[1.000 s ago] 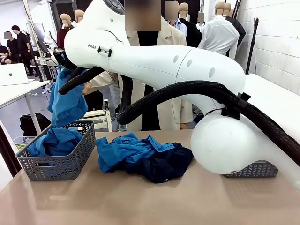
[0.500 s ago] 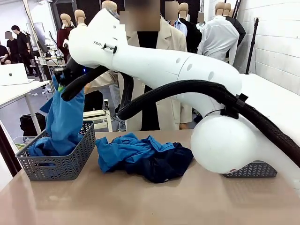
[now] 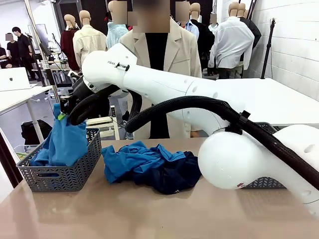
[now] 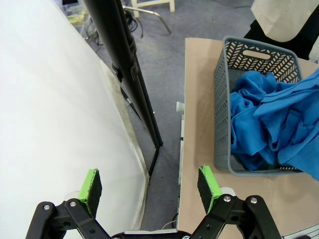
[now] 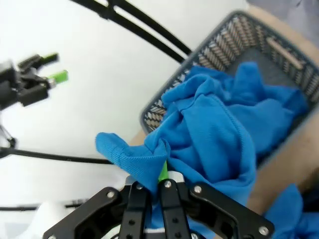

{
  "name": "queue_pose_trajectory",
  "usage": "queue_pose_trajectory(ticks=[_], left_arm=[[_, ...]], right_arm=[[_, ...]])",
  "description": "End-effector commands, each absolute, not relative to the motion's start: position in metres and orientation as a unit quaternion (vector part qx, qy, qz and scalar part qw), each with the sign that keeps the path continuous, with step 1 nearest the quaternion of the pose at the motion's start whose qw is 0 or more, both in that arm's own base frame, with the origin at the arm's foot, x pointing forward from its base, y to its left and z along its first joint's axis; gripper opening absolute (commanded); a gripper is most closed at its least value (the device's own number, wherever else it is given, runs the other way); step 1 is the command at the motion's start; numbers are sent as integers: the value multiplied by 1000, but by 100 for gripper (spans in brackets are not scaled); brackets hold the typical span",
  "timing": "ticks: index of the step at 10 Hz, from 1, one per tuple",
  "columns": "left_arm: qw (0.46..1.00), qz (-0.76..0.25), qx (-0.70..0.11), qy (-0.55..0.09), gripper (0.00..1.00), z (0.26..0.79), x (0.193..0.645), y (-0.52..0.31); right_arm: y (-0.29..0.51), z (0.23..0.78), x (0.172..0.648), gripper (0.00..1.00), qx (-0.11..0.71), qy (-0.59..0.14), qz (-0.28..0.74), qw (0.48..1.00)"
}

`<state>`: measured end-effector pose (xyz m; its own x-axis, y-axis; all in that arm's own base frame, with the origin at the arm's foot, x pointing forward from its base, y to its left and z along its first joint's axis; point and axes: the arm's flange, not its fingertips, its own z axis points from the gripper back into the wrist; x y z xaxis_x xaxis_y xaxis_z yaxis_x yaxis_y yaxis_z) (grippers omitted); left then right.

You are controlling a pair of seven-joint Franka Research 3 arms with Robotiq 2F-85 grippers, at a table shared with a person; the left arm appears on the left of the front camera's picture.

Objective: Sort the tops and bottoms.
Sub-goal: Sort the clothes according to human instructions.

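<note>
Since a second ago the right arm has dropped, so the blue shirt (image 3: pixel 65 142) has gone from hanging clear above the grey basket (image 3: pixel 60 178) to slumping into it. The right fingers (image 5: pixel 163 172) are pressed tight on a bunched fold of that shirt. The rest of the cloth trails down from them onto the blue tops (image 4: pixel 259 124) already lying in the basket directly beneath. Holding it by one high fold lets the hem settle inside the walls first, and I judge that a release here would drop it in cleanly.

The left fingers (image 4: pixel 208 184) stand wide apart and hold nothing. They are parked off the surface (image 3: pixel 149 214) edge beside the basket, probably to leave the other arm room.

Past the right fingers toward the middle lies the unsorted heap. More blue shirts (image 3: pixel 130 159) there are tangled with dark navy bottoms (image 3: pixel 182 174). A second basket (image 3: pixel 271 182) sits well apart at the opposite end, likely for the bottoms. A person (image 3: pixel 180 55) stands beyond.
</note>
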<state>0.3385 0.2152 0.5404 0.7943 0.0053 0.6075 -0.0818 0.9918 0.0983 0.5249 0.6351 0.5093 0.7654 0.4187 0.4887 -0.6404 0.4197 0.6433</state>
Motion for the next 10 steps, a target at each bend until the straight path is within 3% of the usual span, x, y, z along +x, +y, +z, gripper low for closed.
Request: queue_pose_trajectory(ticks=[1,4,6,10], left_arm=[[946,16,66,-316,100,541,338,217],[946,16,66,-316,100,541,338,217],[946,16,66,-316,100,541,338,217],[946,16,66,-316,100,541,338,217]], right_arm=[[895,596,757,0,506,-162,300,792],[945,573,802,0,428,-237,236,840],[967,531,824,0,384,-214,206,874],[997,494,820,0,344,-166,241,892]])
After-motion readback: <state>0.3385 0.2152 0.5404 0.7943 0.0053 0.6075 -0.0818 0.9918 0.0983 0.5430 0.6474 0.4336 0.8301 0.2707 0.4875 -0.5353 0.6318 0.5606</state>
